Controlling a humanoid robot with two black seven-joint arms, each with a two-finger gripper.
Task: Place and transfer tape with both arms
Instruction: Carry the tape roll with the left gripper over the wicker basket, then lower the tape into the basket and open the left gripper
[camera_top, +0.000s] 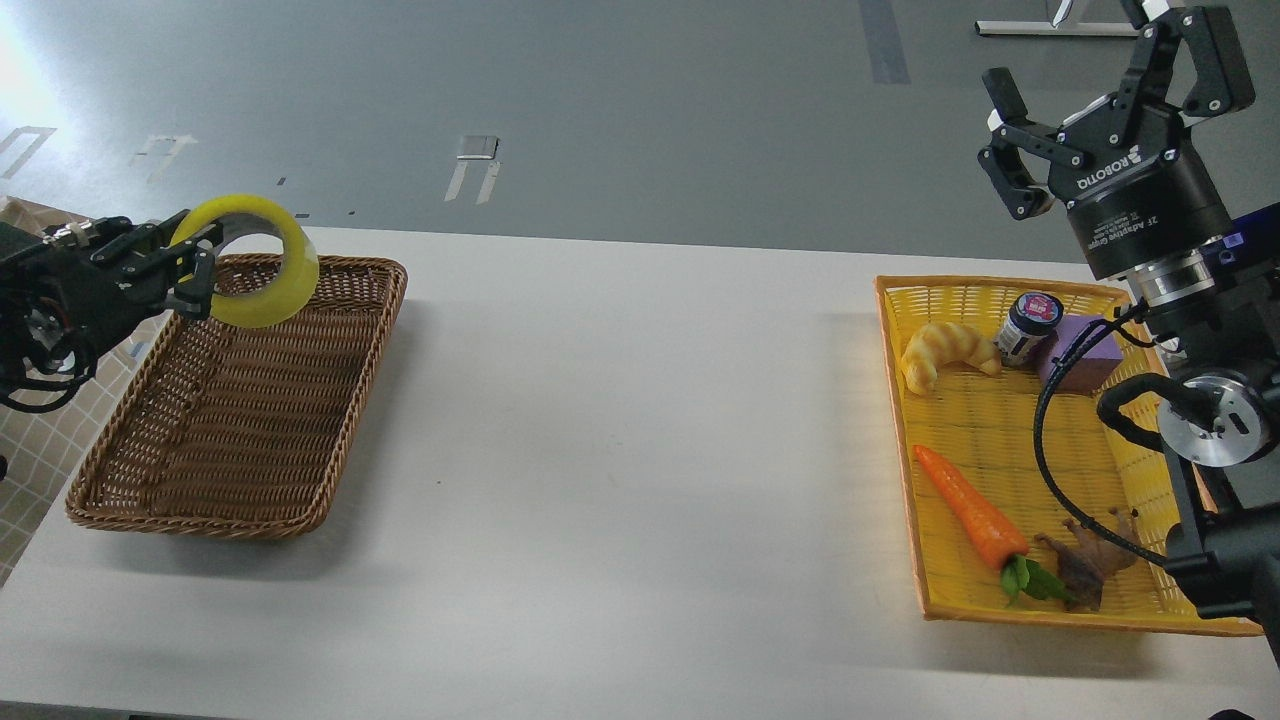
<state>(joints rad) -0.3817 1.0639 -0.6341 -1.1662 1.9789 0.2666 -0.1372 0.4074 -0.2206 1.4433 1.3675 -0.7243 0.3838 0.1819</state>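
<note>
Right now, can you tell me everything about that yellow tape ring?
The tape is a thick ring of see-through yellow tape with a grey-white inner core. It stands on edge, its hole facing the camera. The left gripper pinches its left rim, holding it in the air over the far left corner of the brown wicker basket. Nothing else touches it.
</note>
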